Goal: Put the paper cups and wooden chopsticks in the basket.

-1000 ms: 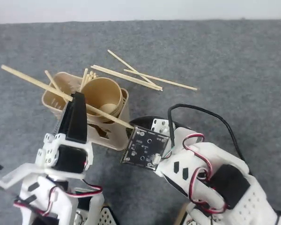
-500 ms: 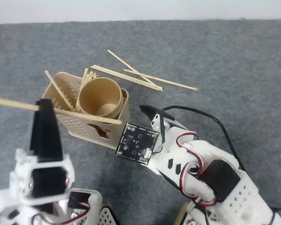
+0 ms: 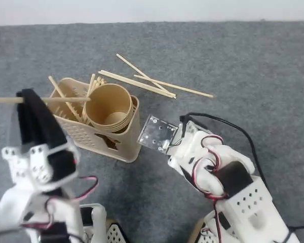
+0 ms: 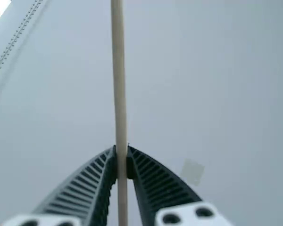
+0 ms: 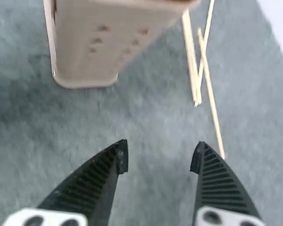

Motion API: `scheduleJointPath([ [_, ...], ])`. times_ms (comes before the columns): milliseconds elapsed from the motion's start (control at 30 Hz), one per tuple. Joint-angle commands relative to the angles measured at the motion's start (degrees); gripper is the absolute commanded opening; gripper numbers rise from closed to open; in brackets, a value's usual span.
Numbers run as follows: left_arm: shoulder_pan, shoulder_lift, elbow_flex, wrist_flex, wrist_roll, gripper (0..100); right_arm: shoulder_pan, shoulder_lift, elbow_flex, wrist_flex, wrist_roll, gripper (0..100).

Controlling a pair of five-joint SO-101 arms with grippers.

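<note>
Your left gripper was clamped on one chopstick, held level across the left rim of the basket. Released untilted, it could bridge the rim and roll off. Your right gripper stood with jaws apart.

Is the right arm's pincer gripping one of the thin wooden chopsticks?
No, the right pincer stands open above the grey carpeted table, nothing between its jaws.

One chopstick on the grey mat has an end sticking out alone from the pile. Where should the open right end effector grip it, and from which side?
Grip that chopstick near its lone end; its opposite end crosses the other chopsticks. It lies flat on the mat, so the right end effector should probably descend from above, jaws across the stick.
</note>
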Motion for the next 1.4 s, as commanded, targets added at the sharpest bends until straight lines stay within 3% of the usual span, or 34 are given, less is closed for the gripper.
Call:
scheduleJointPath([
  [0, -0.5, -0.2, 4.2, -2.3, -6.6, 1, 2.4, -0.7, 1.1, -0.4, 0.7, 22.6],
  [167, -2.3, -0.2, 11.6, -8.8, -13.3, 1, 2.8, -0.7, 3.3, -0.7, 0.7, 22.6],
  [267, -4.8, -0.2, 16.5, -15.8, -13.0, 1, 2.6, -0.7, 4.0, -0.7, 0.7, 22.6],
  [333, -4.8, -0.2, 19.5, -16.4, -13.2, 1, 2.6, -0.7, 4.5, -0.7, 0.7, 22.6],
  [800, -4.9, -0.6, 21.9, 7.0, -15.1, 1, 2.5, -0.7, 4.6, -0.7, 0.7, 22.6],
  [900, -5.1, -0.6, 21.7, 8.3, -15.5, 2, 2.5, -0.7, 4.6, -0.7, 0.7, 22.6],
  [1033, -6.6, -0.6, 17.3, 8.6, -15.4, 11, 2.5, -0.7, 4.6, -0.7, 0.7, 22.6],
  [1233, -6.7, -0.6, 15.9, 10.4, -15.3, 38, 2.5, -0.7, 4.6, -0.7, 0.6, 22.6],
  [1367, -6.7, -0.6, 15.6, 13.7, -15.3, 41, 2.4, -0.7, 7.1, -2.9, 0.6, 22.6],
])
